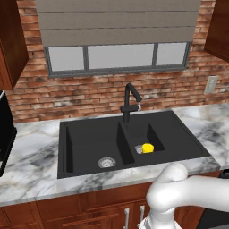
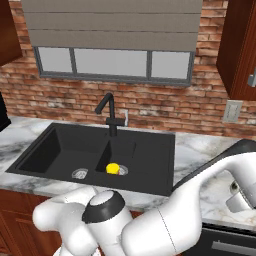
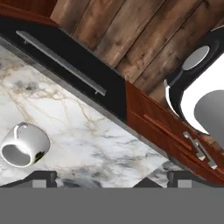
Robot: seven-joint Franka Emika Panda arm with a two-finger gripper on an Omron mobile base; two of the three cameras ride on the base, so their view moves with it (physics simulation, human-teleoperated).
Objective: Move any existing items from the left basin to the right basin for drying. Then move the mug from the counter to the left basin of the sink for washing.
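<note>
The small yellow item (image 1: 148, 147) (image 2: 113, 168) sits in the narrower right basin (image 1: 154, 133) of the black sink (image 1: 188, 143), beside its drain. The wider left basin (image 1: 85, 143) (image 2: 55, 150) holds nothing but its silver drain (image 1: 106, 162). In the hand view a white mug (image 3: 24, 145) rests on the marble counter (image 3: 100, 135), above and left of my left fingertip. My gripper (image 3: 111, 178) stands open over the counter with nothing between its fingers, and the mug lies outside them.
A black gooseneck faucet (image 1: 129, 100) rises behind the divider. A dark appliance front with a long bar handle (image 3: 61, 61) lies below the counter edge beside reddish cabinet doors (image 3: 162, 127). A black appliance (image 1: 4, 134) stands at the far left.
</note>
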